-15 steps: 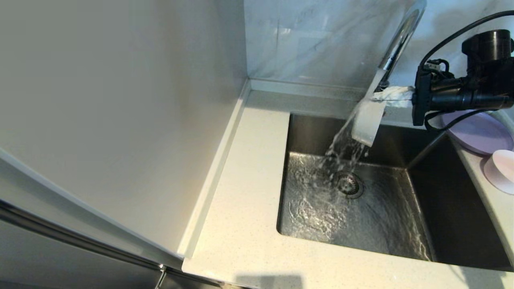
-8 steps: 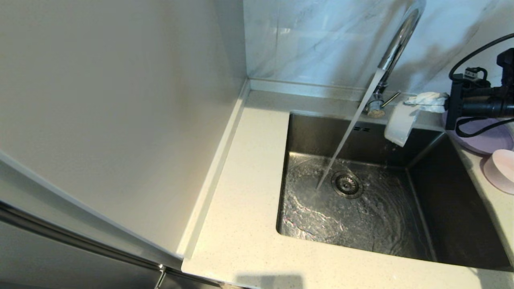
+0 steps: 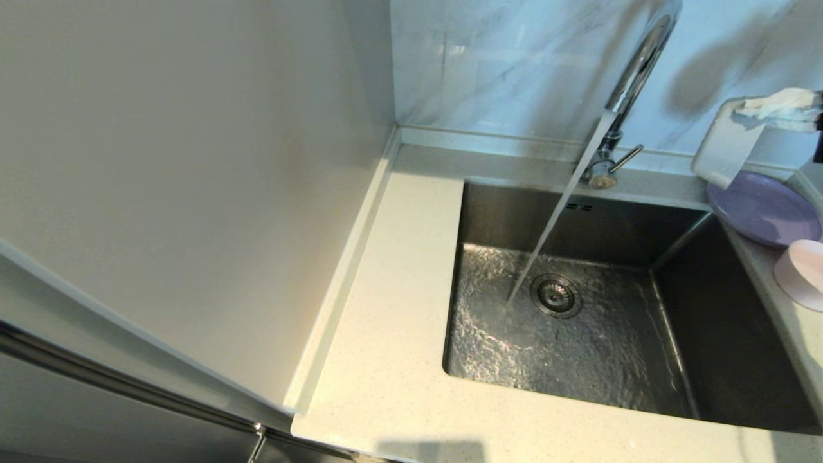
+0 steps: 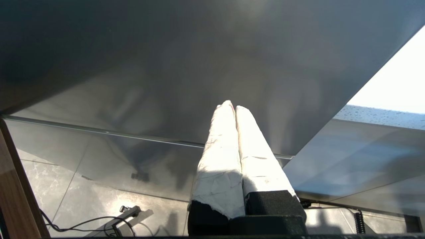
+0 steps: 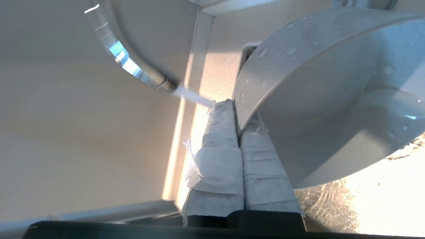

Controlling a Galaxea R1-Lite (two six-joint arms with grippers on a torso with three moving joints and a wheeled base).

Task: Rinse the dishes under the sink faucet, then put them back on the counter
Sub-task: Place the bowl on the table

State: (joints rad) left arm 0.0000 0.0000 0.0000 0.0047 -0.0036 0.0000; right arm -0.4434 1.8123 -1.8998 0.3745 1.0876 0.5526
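Dishes are being washed here, and one white dish (image 3: 723, 145) has just come out of the water. The counter (image 3: 386, 360) wraps around the steel sink (image 3: 726, 347). A second ago the white dish was tipped under the faucet (image 3: 633, 71) and water splashed off it. Now it is lifted up and away to the right, above the back of the counter. The water (image 3: 553, 225) falls straight into the sink with nothing in its way, near the drain (image 3: 556, 296). I think the rinse of this dish is done and it is on its way back to the counter.

The purple plate (image 3: 765, 212) lies flat on the counter at the right, just under the lifted dish. The pink bowl (image 3: 802, 273) sits near it, closer to the front.

The right gripper (image 3: 742, 109) reaches in from the right edge, up high and level. Its taped fingers (image 5: 222, 132) pinch the rim of the wet dish and hold it on edge, with drops on it.

The left gripper (image 4: 232, 108) is parked low, out of the way, fingers pressed together with nothing between them.
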